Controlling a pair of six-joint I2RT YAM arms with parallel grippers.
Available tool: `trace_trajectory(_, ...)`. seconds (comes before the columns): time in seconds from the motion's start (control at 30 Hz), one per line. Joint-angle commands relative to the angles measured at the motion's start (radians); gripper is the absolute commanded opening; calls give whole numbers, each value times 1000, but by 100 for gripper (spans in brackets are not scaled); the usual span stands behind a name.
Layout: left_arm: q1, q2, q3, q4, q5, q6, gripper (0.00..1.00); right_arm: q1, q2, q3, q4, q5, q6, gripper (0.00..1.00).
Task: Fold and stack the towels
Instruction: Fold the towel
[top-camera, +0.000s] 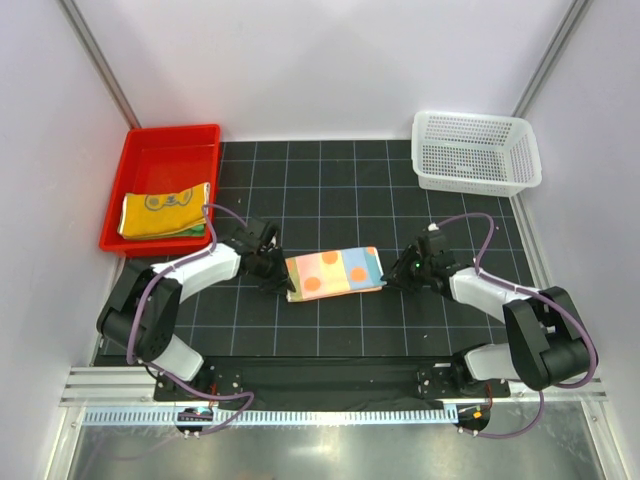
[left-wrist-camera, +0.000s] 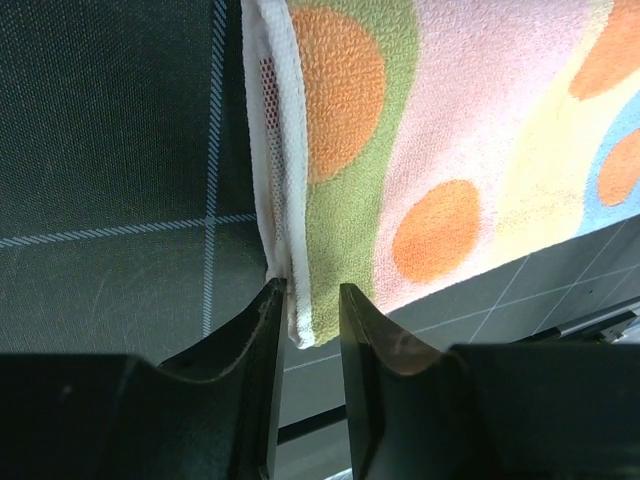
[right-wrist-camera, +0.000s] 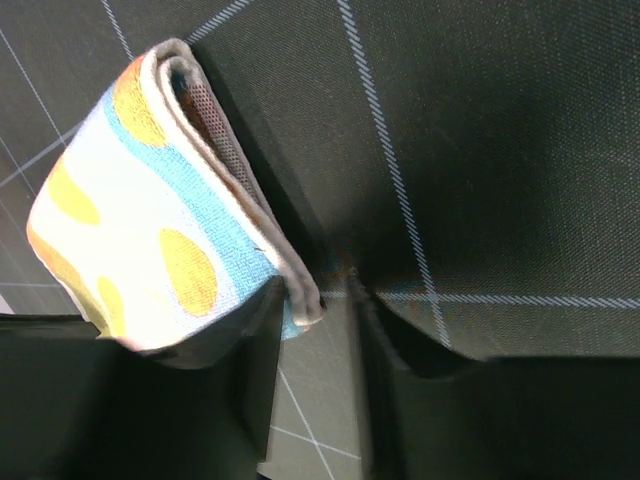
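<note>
A: Where's the folded pastel polka-dot cloth towel (top-camera: 333, 272)?
B: Mid-counter (top-camera: 330, 190). The left tool (top-camera: 279, 274) straddles one corner, pinch unclear; the right tool (top-camera: 391, 275) is spread around the other.
A: Risk?
B: Shallow corner bites may slip, and the fold opens

My left gripper (top-camera: 276, 272) meets the left end of the folded polka-dot towel (top-camera: 335, 272) on the black grid mat (top-camera: 330, 190), my right gripper (top-camera: 392, 272) its right end. Back left, the red tray (top-camera: 160, 150) holds a folded yellow-orange towel (top-camera: 165, 210); the white mesh basket (top-camera: 475, 152) stands back right.
</note>
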Motion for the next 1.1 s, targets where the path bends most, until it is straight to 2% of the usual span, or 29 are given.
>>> trace_trajectory(0.0, -6, 6, -2, 37, -18, -3, 27, 3, 2, -16, 45, 4, 13, 33)
trace_trajectory(0.1, -8, 8, 6, 34, -17, -1, 18, 4, 8, -12, 63, -11, 10, 26)
trace_trajectory(0.13, -6, 9, 9, 31, -15, -1, 10, 4, 8, -11, 63, -15, 10, 21)
trace_trajectory(0.2, -6, 13, 26, 16, -18, 2, 0, 4, 2, -3, 65, -19, 6, 12)
trace_trajectory(0.3, -6, 13, 60, -15, -28, 13, 0, 4, -11, 17, 54, -22, -7, 1)
trace_trajectory(0.8, -6, -33, 135, -152, -115, 53, 0, 9, -80, 92, -64, -97, -47, 1)
trace_trajectory(1.07, -6, -20, 38, -109, -143, 65, 0, 35, -63, -60, 109, -137, -1, 1)
